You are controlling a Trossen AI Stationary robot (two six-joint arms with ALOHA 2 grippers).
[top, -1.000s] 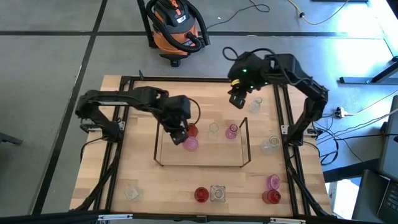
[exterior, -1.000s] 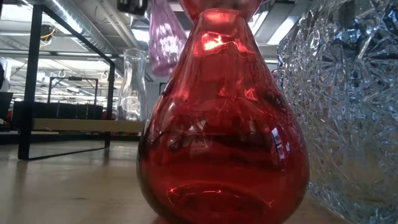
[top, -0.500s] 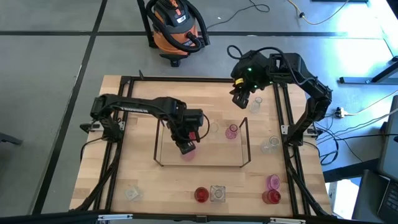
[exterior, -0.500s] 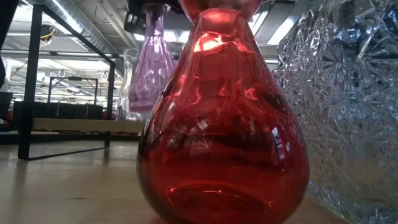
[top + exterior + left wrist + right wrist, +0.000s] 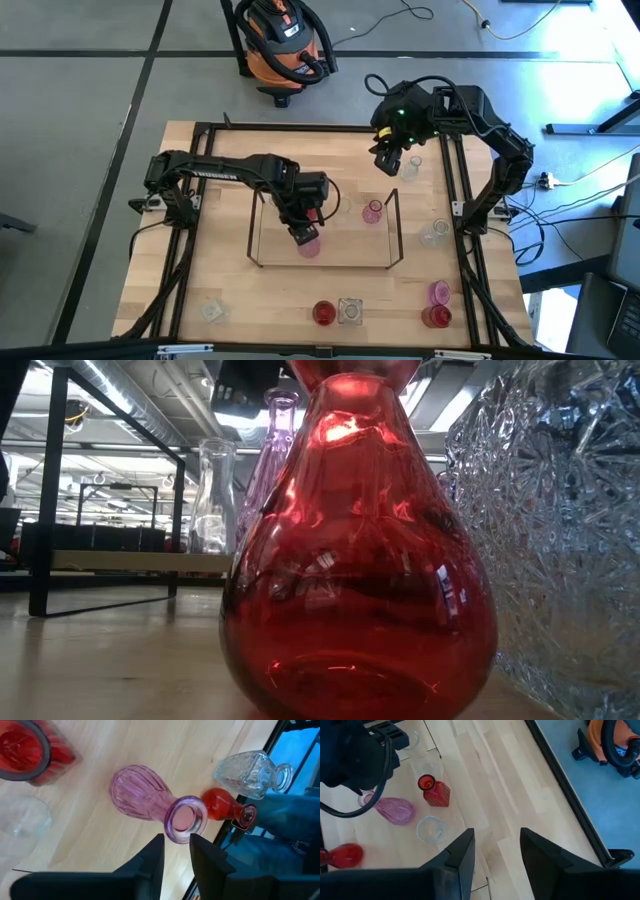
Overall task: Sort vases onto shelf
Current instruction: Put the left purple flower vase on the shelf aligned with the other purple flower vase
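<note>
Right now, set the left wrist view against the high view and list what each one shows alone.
Left wrist only: the ribs and open mouth of the pink vase, with the left gripper jaws parted at its rim. High only: the whole wire shelf, the right gripper near the far edge, the orange vacuum. Both: that pink vase, the red vase and the cut-glass jar.

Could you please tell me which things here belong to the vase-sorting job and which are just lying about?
Job: wire shelf; ribbed pink vase under the left gripper; red vase and cut-glass jar at the table's front; right gripper, hovering at the far edge.
Lying about: shop vacuum; floor cables.
</note>
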